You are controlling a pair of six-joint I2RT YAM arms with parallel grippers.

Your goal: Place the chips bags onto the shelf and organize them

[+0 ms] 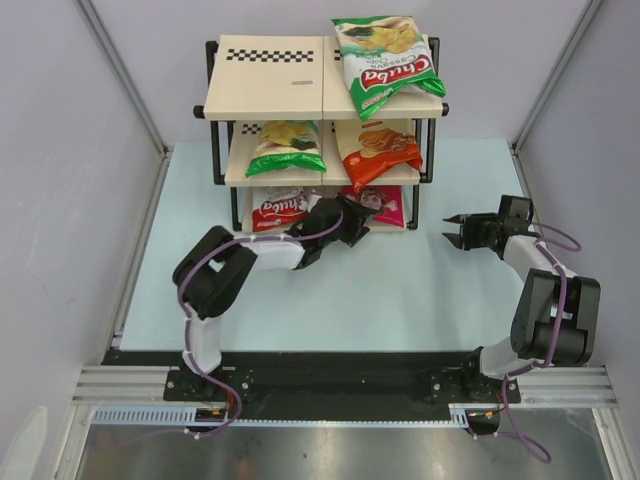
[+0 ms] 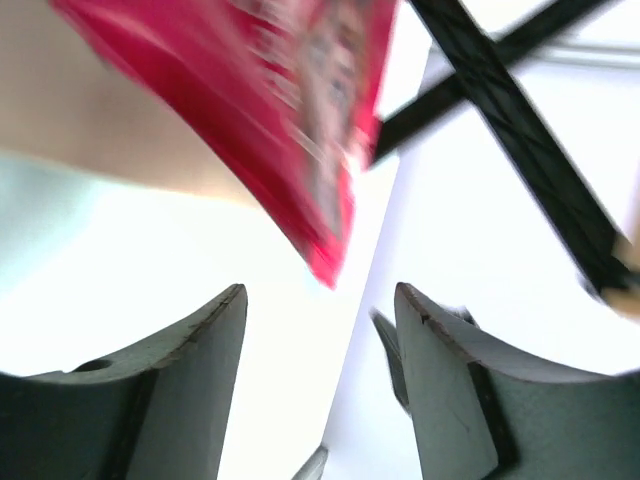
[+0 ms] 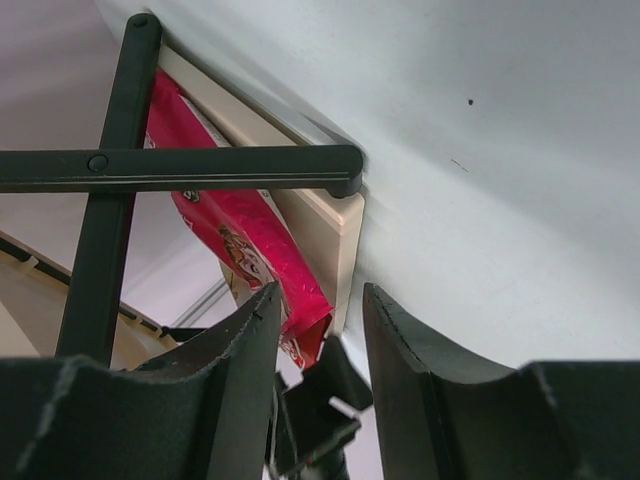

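Observation:
The shelf (image 1: 270,90) stands at the back of the table. A green-and-white chips bag (image 1: 385,60) lies on its top board. On the middle board a second green bag (image 1: 288,147) sits beside an orange bag (image 1: 378,150). The bottom board holds a red-and-white bag (image 1: 278,208) and a magenta bag (image 1: 388,207). My left gripper (image 1: 358,220) is at the bottom tier's front, open, with the magenta bag (image 2: 300,110) just beyond its tips and nothing between them. To the right of the shelf my right gripper (image 1: 450,231) hangs open and empty, facing the magenta bag (image 3: 250,240).
Black frame tubes (image 2: 520,130) cross close ahead of the left fingers. The shelf's side tube (image 3: 180,170) and bottom board end (image 3: 335,240) lie in front of the right gripper. Grey enclosure walls (image 1: 80,200) flank the pale blue table (image 1: 330,300).

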